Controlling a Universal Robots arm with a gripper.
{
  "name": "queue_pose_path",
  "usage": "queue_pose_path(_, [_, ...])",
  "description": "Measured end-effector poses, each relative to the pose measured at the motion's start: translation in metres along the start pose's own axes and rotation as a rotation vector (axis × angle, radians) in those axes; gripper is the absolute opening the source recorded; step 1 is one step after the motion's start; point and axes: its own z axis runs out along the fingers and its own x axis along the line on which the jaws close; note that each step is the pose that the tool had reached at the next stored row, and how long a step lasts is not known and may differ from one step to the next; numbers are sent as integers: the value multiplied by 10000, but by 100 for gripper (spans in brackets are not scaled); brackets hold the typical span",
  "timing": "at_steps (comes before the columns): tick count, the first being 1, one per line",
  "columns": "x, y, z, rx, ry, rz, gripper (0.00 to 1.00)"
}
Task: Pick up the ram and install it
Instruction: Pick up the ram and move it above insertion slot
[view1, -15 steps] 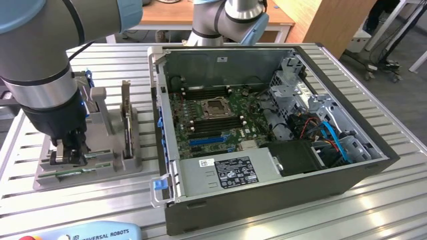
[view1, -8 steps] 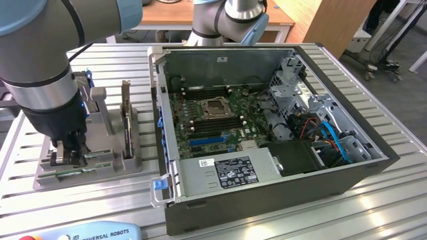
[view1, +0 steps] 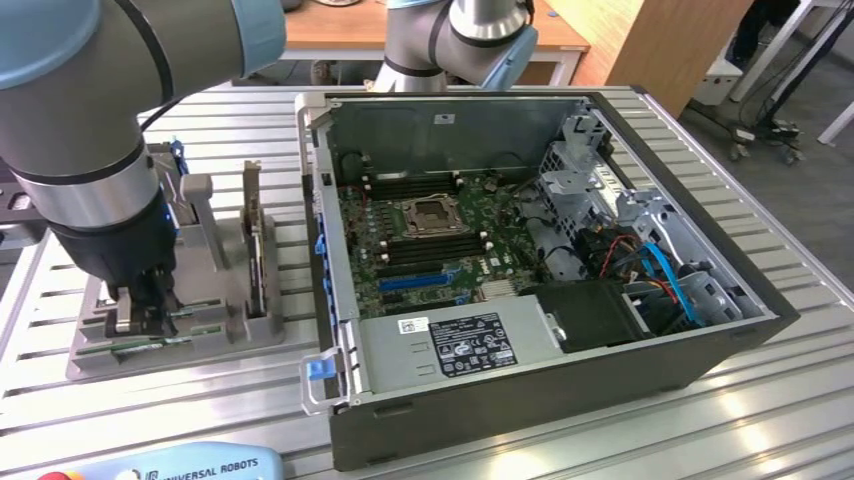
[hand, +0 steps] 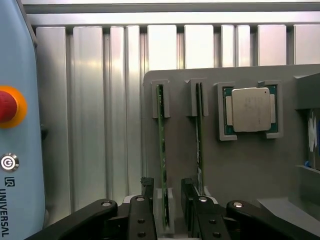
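Ram (hand: 161, 145) edgewise inside spread claw (hand: 167, 192)

Hand (view1: 150, 318) low over holder (view1: 214, 335), fingers (hand: 147, 192) apart, one each side of ram (hand: 161, 145). Ram on edge in holder slot, between fingers. Second stick (hand: 199, 135) in next slot, just beside hand, outside fingers. Processor (hand: 250, 109) in holder pocket beyond second stick, farther from hand. Holder on tabletop (view1: 787, 400). Open computer case (view1: 534, 250) well apart from hand, on exterior view's right of holder. Pendant (view1: 187, 465) on tabletop near hand.
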Motion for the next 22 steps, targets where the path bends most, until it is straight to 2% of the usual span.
queue_pose_path(7, [0,-2,58,0,0,0,36])
queue_pose_path(15, [0,-3,76,0,29,-208,36])
queue_pose_path(22, [0,-4,106,2,29,-216,36])
